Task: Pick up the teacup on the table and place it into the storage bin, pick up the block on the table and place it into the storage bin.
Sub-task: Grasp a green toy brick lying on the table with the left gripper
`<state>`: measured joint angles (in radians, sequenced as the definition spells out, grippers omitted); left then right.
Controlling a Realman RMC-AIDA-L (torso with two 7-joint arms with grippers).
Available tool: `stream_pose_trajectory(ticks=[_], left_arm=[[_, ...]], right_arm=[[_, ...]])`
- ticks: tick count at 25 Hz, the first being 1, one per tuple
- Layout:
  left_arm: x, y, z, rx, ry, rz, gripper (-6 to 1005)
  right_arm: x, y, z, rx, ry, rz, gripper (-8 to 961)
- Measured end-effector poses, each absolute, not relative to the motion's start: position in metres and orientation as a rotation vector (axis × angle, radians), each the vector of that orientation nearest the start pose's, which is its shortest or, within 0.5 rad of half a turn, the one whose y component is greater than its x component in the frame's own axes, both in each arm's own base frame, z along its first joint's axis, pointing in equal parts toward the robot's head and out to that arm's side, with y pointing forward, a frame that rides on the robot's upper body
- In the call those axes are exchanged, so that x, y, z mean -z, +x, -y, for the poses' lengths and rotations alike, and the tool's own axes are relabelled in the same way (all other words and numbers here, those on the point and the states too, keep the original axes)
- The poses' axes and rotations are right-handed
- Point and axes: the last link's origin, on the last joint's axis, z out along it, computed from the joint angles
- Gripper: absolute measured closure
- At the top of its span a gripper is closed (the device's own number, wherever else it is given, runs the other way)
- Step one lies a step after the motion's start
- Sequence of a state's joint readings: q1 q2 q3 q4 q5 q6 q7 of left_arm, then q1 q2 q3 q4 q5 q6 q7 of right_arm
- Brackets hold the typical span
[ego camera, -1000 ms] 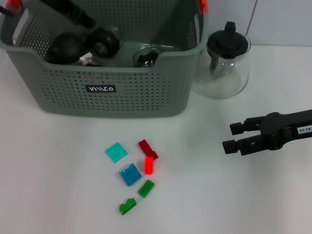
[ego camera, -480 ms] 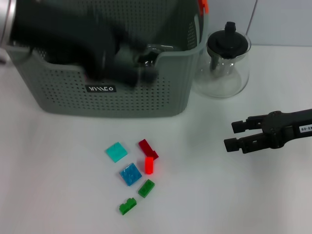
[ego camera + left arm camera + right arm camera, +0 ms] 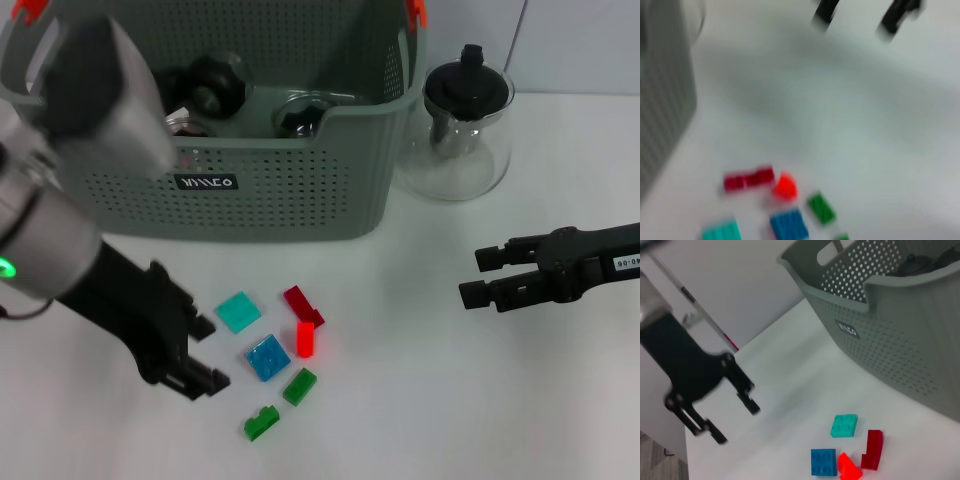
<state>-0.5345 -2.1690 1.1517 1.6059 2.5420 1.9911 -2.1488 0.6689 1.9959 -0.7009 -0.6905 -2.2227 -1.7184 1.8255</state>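
Head view shows the left gripper, fingers apart and holding nothing, in the air left of the blue block on the table. It looks small, hard and light (maybe slippery); pinch its flat sides. Farther right, the right gripper waits, fingers apart.

Bright, even light falls on the white table, casting only soft shadows. The left wrist view is heavily blurred. The head view is sharp.
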Motion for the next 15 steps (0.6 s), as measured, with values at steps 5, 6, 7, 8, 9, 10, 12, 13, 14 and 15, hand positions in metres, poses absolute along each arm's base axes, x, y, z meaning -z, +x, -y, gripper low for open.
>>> stream_pose_trajectory(ticks=[5, 6, 7, 8, 9, 10, 12, 13, 14, 15], left_arm=[[0.004, -0.174, -0.295, -0.687, -2.850, 0.687, 404], [0.010, -0.175, -0.294, -0.707, -2.838, 0.706, 407], [0.015, -0.175, -0.294, -0.719, -2.830, 0.725, 410], [0.022, -0.175, -0.292, -0.738, -2.832, 0.739, 413], [0.025, -0.174, -0.291, -0.745, -2.829, 0.747, 416], [0.030, -0.174, -0.291, -0.754, -2.823, 0.760, 419], [0.037, -0.174, -0.289, -0.760, -2.817, 0.786, 425], [0.040, -0.173, -0.288, -0.760, -2.820, 0.795, 428], [0.044, -0.172, -0.287, -0.757, -2.821, 0.810, 431], [0.047, -0.171, -0.286, -0.757, -2.821, 0.816, 433]], right_arm=[[-0.023, 0.241, -0.345, -0.444, -2.916, -1.048, 8], [-0.023, 0.241, -0.345, -0.444, -2.916, -1.047, 8], [-0.023, 0.241, -0.345, -0.444, -2.916, -1.046, 8], [-0.023, 0.241, -0.345, -0.443, -2.916, -1.045, 8], [-0.023, 0.241, -0.345, -0.443, -2.916, -1.044, 8], [-0.024, 0.241, -0.345, -0.443, -2.917, -1.044, 8], [-0.024, 0.241, -0.345, -0.443, -2.917, -1.044, 8], [-0.024, 0.241, -0.345, -0.443, -2.917, -1.044, 8], [-0.024, 0.241, -0.345, -0.443, -2.917, -1.044, 8], [-0.024, 0.241, -0.345, -0.443, -2.916, -1.045, 8]])
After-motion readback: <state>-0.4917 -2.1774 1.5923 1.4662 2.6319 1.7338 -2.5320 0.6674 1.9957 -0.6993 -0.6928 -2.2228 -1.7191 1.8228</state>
